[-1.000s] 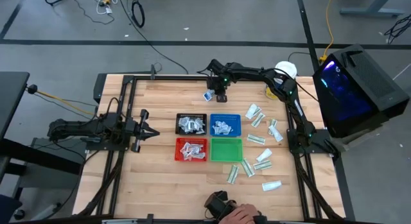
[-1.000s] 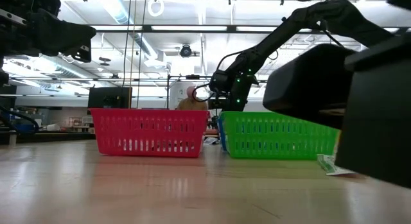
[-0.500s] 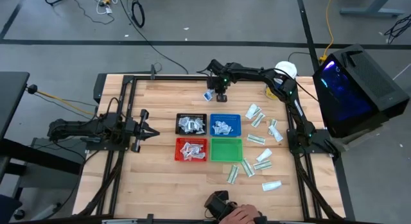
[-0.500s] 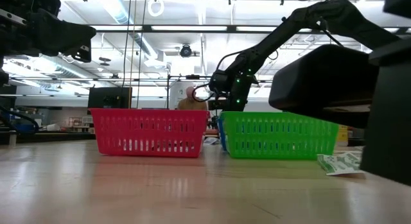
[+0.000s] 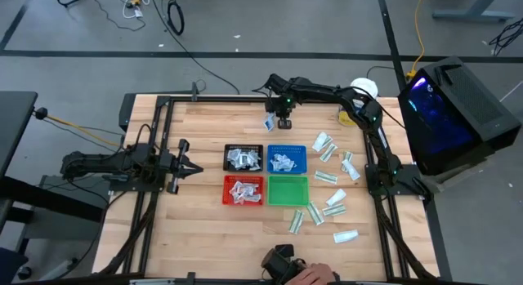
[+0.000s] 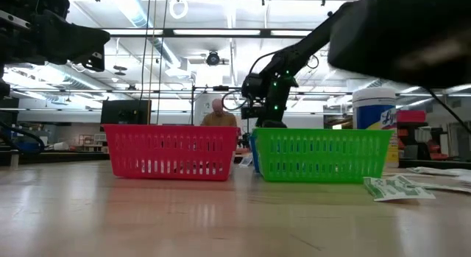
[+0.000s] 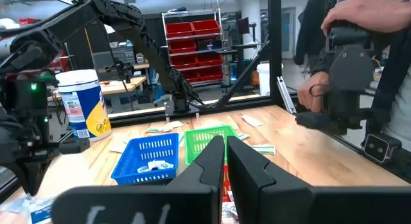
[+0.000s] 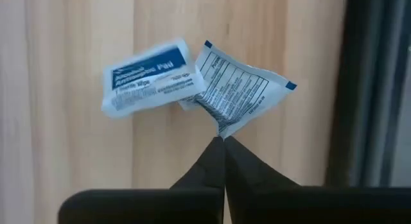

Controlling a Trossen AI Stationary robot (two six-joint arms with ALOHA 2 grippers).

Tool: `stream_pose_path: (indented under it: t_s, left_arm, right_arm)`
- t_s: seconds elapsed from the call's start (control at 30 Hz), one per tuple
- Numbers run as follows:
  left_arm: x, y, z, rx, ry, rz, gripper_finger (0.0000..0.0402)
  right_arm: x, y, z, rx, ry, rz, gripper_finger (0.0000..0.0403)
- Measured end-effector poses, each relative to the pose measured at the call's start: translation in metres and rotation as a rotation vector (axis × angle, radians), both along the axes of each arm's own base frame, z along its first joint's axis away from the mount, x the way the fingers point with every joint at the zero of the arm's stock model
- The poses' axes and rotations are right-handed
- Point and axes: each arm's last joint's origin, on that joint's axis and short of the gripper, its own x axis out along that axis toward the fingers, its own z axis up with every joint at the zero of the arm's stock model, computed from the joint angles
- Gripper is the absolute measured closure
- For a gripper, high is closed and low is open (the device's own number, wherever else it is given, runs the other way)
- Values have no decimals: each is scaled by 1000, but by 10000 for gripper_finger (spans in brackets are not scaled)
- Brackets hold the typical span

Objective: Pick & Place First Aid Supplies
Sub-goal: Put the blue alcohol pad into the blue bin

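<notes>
We see the right gripper [image 5: 282, 122] reached out over the far side of the wooden tabletop [image 5: 204, 220], beyond the blue mesh tray [image 5: 287, 159]. In its wrist view its two dark fingers [image 8: 205, 166] are pressed together, their tips pinching the crumpled corner of a squarish white packet with blue-printed text [image 8: 241, 89]. A second squarish white packet with a blue label [image 8: 149, 76] sits just beside the pinched one, touching or overlapping its edge; we cannot tell whether it is also caught.

The left gripper [image 5: 189, 166] rests over the left part of the tabletop, near the black mesh tray [image 5: 243, 158], its fingers [image 7: 247, 166] close together with nothing between them.

More small flat packets lie in the black, blue and red mesh tray [image 5: 243, 190]. The green mesh tray [image 5: 288, 189] looks bare inside. Longer white-and-green packets [image 5: 331, 210] are scattered on the tabletop to the right of the trays.
</notes>
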Motion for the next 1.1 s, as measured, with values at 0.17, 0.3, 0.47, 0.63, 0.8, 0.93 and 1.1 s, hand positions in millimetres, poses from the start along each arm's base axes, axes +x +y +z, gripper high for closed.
stream_pose_path:
  t_s: [0.17, 0.3, 0.47, 0.63, 0.8, 0.93, 1.1]
  left_arm:
    - [0, 0, 0, 0, 0, 0, 376]
    - [0, 0, 0, 0, 0, 0, 376]
    - [0, 0, 0, 0, 0, 0, 376]
    - [0, 0, 0, 0, 0, 0, 376]
    - [0, 0, 0, 0, 0, 0, 376]
    - [0, 0, 0, 0, 0, 0, 376]
    - [0, 0, 0, 0, 0, 0, 376]
  right_arm:
    - [-3, 2, 22, -48, -21, -29, 402]
    - [-7, 8, 45, -67, -59, -31, 403]
    - [-10, 20, 70, -83, -88, -12, 403]
    - [-12, 39, 90, -79, -102, 13, 403]
    - [-14, 63, 107, -29, -108, 60, 403]
    - [-14, 85, 114, 35, -96, 88, 403]
    - [-14, 107, 113, 105, -32, 98, 403]
